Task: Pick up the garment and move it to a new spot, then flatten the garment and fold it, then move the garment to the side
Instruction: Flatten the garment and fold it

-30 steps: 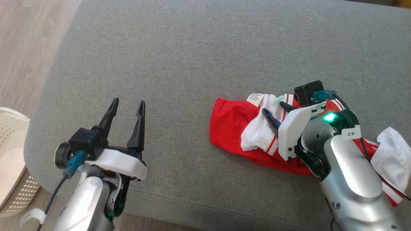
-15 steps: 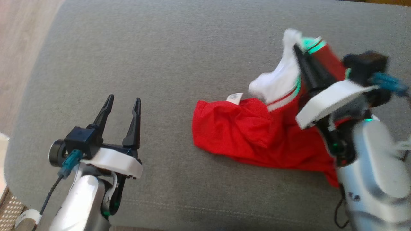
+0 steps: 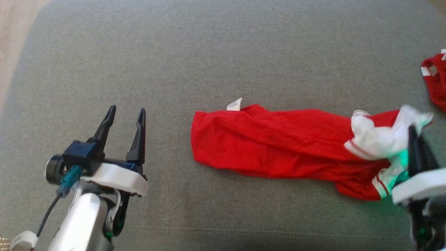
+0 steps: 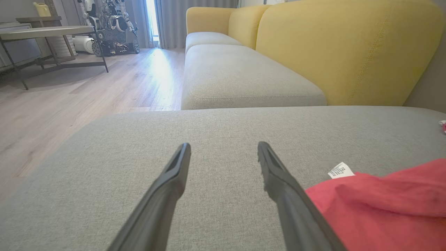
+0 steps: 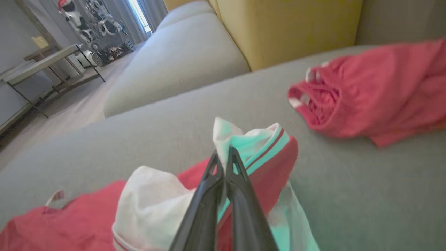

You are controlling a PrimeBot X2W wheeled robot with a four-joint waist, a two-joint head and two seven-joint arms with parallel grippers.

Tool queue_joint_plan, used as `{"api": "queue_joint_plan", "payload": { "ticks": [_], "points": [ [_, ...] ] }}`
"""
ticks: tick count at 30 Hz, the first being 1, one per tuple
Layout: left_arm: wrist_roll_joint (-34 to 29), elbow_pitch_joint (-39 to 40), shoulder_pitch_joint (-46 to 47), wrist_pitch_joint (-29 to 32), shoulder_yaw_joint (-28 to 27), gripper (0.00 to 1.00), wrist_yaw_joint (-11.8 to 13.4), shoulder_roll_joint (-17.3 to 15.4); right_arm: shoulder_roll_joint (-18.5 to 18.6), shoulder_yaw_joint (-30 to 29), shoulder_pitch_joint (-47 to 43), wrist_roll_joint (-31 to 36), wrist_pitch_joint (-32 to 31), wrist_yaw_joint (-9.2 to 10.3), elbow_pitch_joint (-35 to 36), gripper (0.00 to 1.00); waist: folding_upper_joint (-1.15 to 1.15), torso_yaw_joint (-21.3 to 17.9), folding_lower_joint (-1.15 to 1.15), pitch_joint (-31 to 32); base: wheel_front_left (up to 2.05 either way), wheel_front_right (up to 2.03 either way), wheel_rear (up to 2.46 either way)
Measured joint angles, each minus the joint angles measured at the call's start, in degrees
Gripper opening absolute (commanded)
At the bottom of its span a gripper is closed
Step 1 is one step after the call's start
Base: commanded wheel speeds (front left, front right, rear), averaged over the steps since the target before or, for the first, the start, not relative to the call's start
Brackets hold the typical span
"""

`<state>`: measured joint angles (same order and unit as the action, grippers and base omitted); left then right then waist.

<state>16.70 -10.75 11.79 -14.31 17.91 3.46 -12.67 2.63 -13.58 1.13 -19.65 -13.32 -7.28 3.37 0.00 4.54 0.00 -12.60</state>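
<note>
When checked from the head view, found the garment (image 3: 278, 146) lying stretched lengthwise on the grey sofa cushion (image 3: 209, 52), red body toward the left, white red-striped end toward the right. Found the right gripper (image 3: 413, 131) clamped tight on that white end, fingers (image 5: 205, 205) pressed together with cloth bunched around them and tinted green near the tips. Found the left gripper (image 3: 126, 111) spread wide, holding nothing, poised over bare cushion, apart from the garment's left edge. Noted a small white label (image 3: 234, 104) at the garment's far left corner, standing clear of the red cloth. Confirmed dark printed lines on it in the left wrist view, too small to read. Logged a second red garment (image 3: 435, 76) with white trim, lying apart on the same cushion, beyond the held end. Logged a yellow backrest (image 4: 348, 45) behind the cushion.
</note>
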Motion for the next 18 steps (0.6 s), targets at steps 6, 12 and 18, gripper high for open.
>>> {"api": "queue_joint_plan", "payload": {
  "ticks": [6, 12, 18],
  "points": [
    [0.01, 0.22, -0.01, 0.0, -0.14, 1.0, 0.01, -0.49, -0.26, 0.3, -2.0, -2.29, 3.45, 0.0, -4.89, 0.4, 0.0, -1.21, 0.0, -0.53, 0.0, 0.0, 0.0],
    [0.02, 0.26, -0.16, 0.01, -0.18, 1.0, 0.08, -1.1, -0.26, 1.79, -1.53, -2.42, 8.46, 0.0, -7.03, 1.0, 0.0, -2.17, 0.0, 0.22, 0.0, 0.0, 0.0],
    [0.04, 0.42, -2.07, 0.11, -0.11, 1.0, 0.31, -1.26, -0.25, 3.76, -0.2, 3.99, 12.9, 0.0, -3.37, 1.0, 0.0, -2.07, 0.0, 2.0, 0.0, 0.0, 0.0]
  ]
}}
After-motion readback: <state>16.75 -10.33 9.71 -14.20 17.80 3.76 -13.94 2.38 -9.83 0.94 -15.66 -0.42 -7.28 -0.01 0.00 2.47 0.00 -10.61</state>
